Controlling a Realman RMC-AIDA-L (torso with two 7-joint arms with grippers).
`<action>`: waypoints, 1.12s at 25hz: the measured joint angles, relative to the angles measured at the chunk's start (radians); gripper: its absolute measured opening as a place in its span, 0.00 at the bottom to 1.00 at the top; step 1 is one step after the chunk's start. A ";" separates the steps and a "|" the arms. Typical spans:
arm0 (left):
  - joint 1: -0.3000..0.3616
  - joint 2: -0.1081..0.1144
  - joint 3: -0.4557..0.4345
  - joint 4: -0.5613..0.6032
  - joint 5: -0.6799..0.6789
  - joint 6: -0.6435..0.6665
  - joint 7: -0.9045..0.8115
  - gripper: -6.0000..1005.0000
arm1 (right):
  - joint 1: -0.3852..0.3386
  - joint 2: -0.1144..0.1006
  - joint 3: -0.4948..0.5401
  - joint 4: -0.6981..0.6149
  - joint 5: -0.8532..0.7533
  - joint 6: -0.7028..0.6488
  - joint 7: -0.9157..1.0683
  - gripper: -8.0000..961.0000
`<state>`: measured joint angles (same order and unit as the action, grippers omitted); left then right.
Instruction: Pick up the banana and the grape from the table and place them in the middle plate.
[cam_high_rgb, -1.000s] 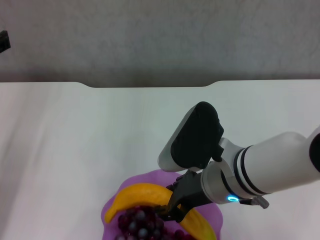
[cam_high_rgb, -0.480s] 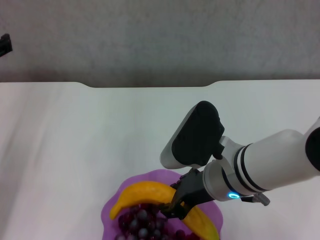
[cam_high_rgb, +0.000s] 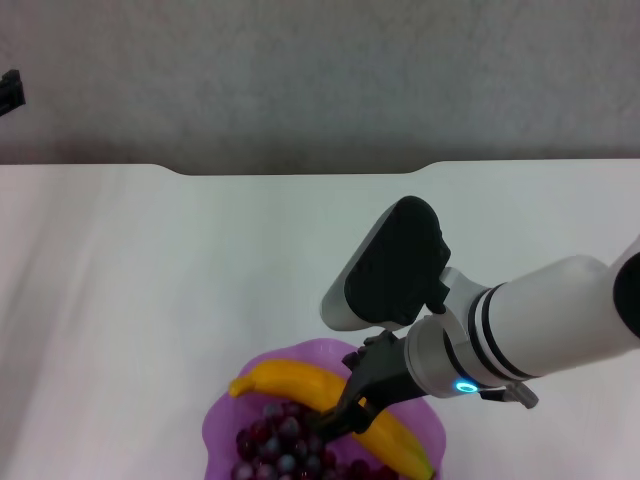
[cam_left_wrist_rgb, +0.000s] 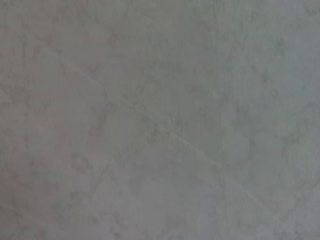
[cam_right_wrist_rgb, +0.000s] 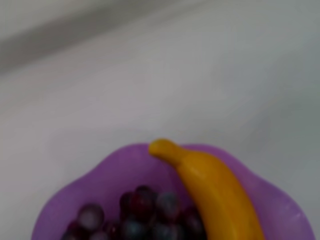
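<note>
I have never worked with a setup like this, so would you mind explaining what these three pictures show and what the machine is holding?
This is a two-armed robot with a gripper on each arm. The head view looks down from a camera on its head at a white table. The big white and black limb there is its right arm, and the right gripper is down over the purple plate at the near edge. A banana and a bunch of grapes lie in that plate. The gripper's dark fingers sit at the banana, but I cannot tell whether they are gripping it or have let go.

The right wrist view comes from a camera on that arm and shows the same plate, banana and grapes close up. The left wrist view shows only a plain grey surface; the left arm is out of sight except for its tip at the left edge of the head view.
</note>
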<state>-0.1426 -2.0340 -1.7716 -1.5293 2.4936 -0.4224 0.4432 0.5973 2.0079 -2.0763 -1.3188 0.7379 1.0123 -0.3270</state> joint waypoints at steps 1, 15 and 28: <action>0.000 0.000 0.000 0.000 0.000 0.000 0.000 0.85 | -0.005 0.000 0.000 -0.014 0.000 -0.011 0.000 0.77; -0.023 0.000 0.012 0.025 -0.013 0.001 0.000 0.85 | -0.101 -0.003 0.248 -0.056 -0.021 -0.238 -0.009 0.88; -0.002 0.002 0.062 0.022 -0.114 0.073 0.023 0.85 | -0.338 0.001 0.556 -0.050 -0.100 -0.514 0.038 0.88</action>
<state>-0.1445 -2.0318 -1.7094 -1.5072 2.3797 -0.3495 0.4662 0.2595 2.0092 -1.5199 -1.3684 0.6380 0.4987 -0.2894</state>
